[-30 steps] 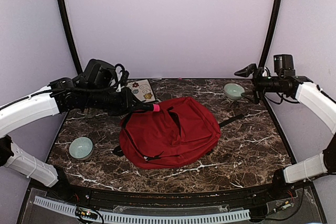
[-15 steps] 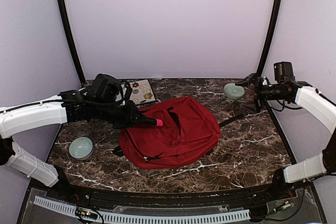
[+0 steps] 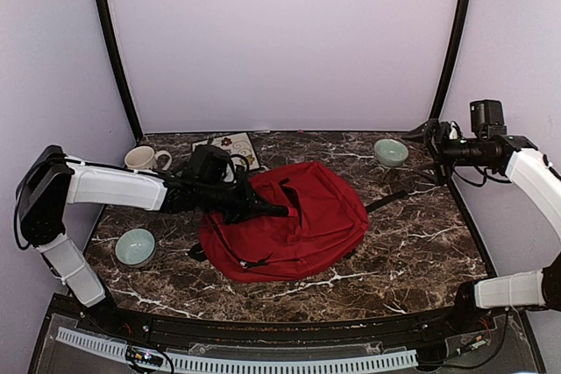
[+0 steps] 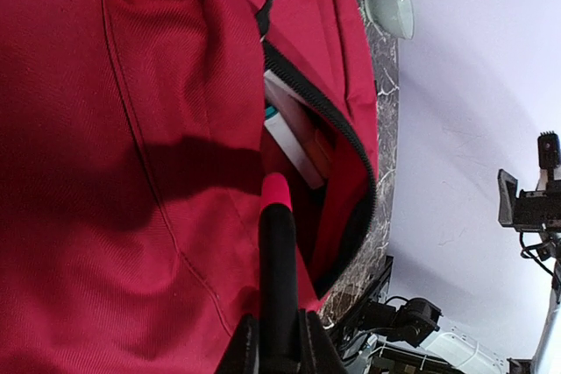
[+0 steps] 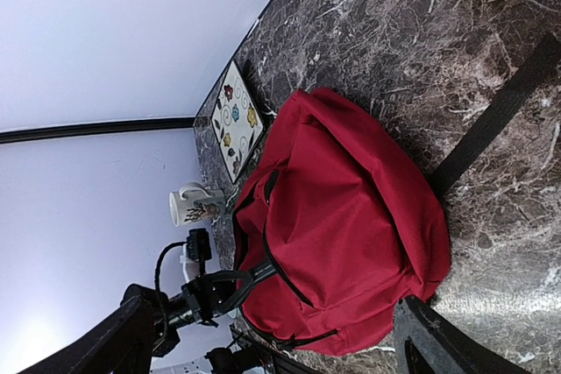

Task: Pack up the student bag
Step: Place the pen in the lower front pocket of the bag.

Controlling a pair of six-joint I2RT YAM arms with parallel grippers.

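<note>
Top view: the student bag (image 3: 285,221) lies mid-way across the marble table (image 3: 412,251) with its zip mouth gaping. The left gripper (image 3: 256,206) is right at that mouth, and the right gripper (image 3: 429,135) is raised near the back-right bowl (image 3: 390,151).
Left wrist: the fingers (image 4: 241,348) pinch a black pen (image 4: 278,286) — its pinkish-red tip sits at the open zip, with white boxy stuff inside.
Right wrist: the fingers (image 5: 434,343) are spread wide with nothing between them — the bag is well apart.

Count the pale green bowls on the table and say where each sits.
2. One bowl sits at the near left, left of the student bag. The other bowl sits at the far right, beyond the bag. More could be hidden inside the bag.
</note>
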